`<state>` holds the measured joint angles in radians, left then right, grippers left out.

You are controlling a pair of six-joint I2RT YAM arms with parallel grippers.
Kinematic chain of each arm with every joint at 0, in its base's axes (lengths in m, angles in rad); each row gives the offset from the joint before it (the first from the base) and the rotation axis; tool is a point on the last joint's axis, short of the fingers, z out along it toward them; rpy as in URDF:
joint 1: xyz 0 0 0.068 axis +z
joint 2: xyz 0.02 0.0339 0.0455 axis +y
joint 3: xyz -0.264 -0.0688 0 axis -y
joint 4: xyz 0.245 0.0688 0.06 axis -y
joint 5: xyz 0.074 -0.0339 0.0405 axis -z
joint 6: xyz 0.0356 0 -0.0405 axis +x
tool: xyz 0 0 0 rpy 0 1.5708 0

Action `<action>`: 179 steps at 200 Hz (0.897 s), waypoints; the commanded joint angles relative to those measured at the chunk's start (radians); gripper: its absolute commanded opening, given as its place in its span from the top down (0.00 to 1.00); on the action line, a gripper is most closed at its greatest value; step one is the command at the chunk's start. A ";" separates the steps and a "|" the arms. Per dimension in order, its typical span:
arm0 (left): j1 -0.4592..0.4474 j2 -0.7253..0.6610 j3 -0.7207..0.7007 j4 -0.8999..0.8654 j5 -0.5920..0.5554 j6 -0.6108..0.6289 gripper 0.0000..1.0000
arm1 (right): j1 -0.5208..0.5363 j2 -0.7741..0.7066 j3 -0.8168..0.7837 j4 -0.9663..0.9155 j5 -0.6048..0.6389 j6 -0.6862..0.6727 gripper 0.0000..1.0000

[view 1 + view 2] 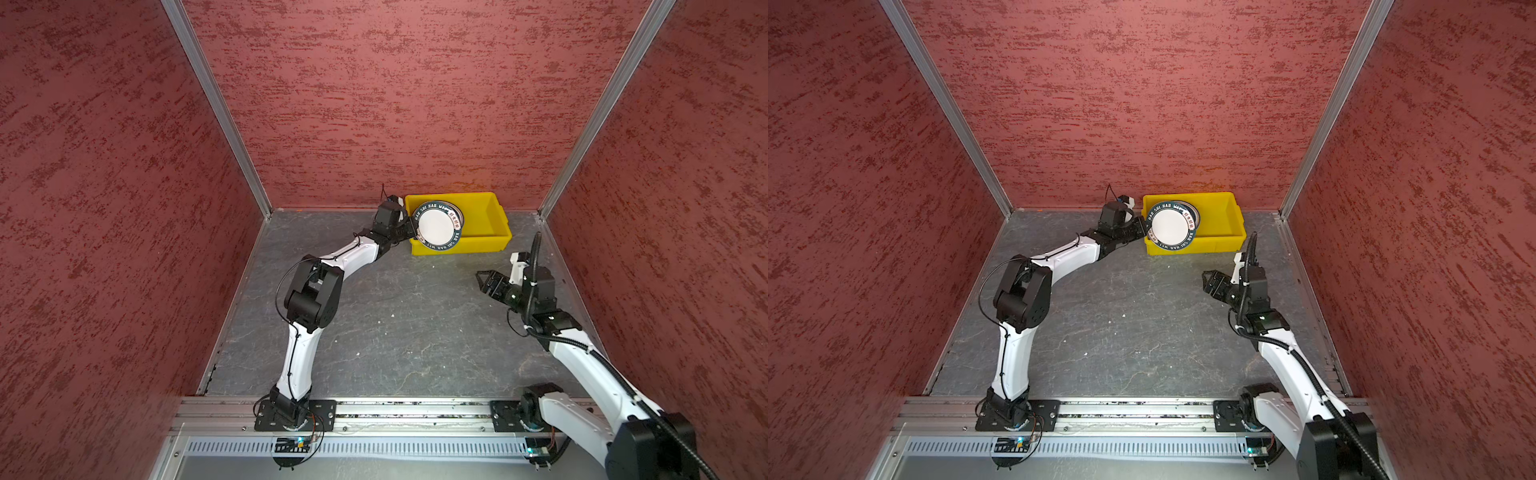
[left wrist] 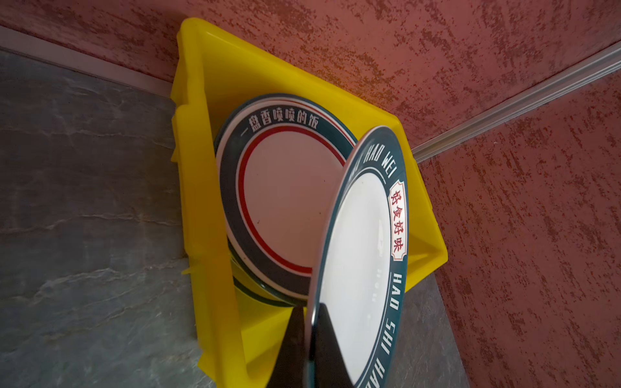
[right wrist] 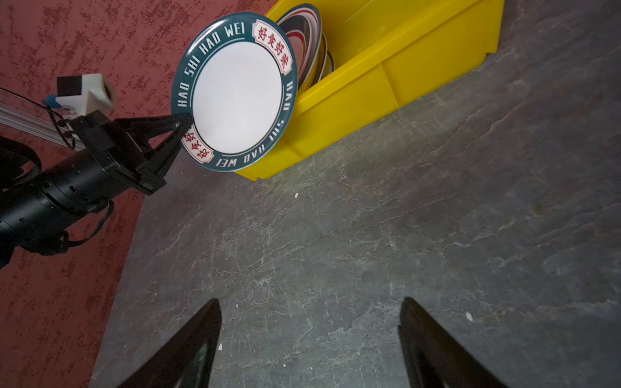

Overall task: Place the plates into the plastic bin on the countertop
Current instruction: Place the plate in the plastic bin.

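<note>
A white plate with a teal lettered rim (image 1: 438, 226) (image 1: 1173, 227) (image 3: 237, 97) hangs tilted, nearly on edge, over the left end of the yellow plastic bin (image 1: 490, 220) (image 1: 1225, 220) (image 3: 420, 67). My left gripper (image 1: 411, 232) (image 2: 311, 309) (image 3: 186, 126) is shut on that plate's rim. Inside the bin lies a stack of plates (image 2: 285, 198) (image 3: 307, 37); the top one has a dark rim and a red ring. My right gripper (image 1: 482, 282) (image 1: 1206, 282) (image 3: 309, 302) is open and empty above the countertop (image 1: 395, 324), to the right and in front of the bin.
The bin stands at the back of the countertop against the red rear wall (image 1: 395, 124), with red side walls left and right. The bin's right half (image 1: 482, 216) holds nothing. A few pale crumbs dot the slab (image 3: 296, 195). A metal rail (image 1: 395, 409) carries both arm bases.
</note>
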<state>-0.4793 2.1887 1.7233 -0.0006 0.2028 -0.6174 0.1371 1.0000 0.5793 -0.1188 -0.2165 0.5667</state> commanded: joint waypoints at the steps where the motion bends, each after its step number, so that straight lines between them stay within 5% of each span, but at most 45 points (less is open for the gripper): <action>1: 0.013 0.063 0.045 -0.090 -0.050 0.032 1.00 | -0.004 0.025 0.026 -0.005 0.017 -0.011 0.16; 97: 0.030 0.236 0.345 -0.284 -0.049 0.091 1.00 | -0.005 0.060 0.028 0.018 0.023 0.013 0.16; 117: 0.029 0.232 0.350 -0.292 -0.048 0.121 0.78 | -0.005 0.054 0.026 0.013 0.043 0.009 0.16; 135: 0.024 0.213 0.345 -0.297 -0.041 0.173 0.33 | -0.006 0.049 0.024 0.008 0.069 -0.004 0.16; 159: 0.010 0.161 0.296 -0.271 -0.080 0.230 0.01 | -0.005 0.048 0.026 0.006 0.105 -0.026 0.16; 179: 0.000 0.114 0.255 -0.249 -0.106 0.258 0.01 | -0.005 0.052 0.028 0.008 0.133 -0.039 0.16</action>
<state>-0.4637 2.3848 2.0174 -0.2409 0.1390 -0.4381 0.1371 1.0603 0.5797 -0.1181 -0.1501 0.5598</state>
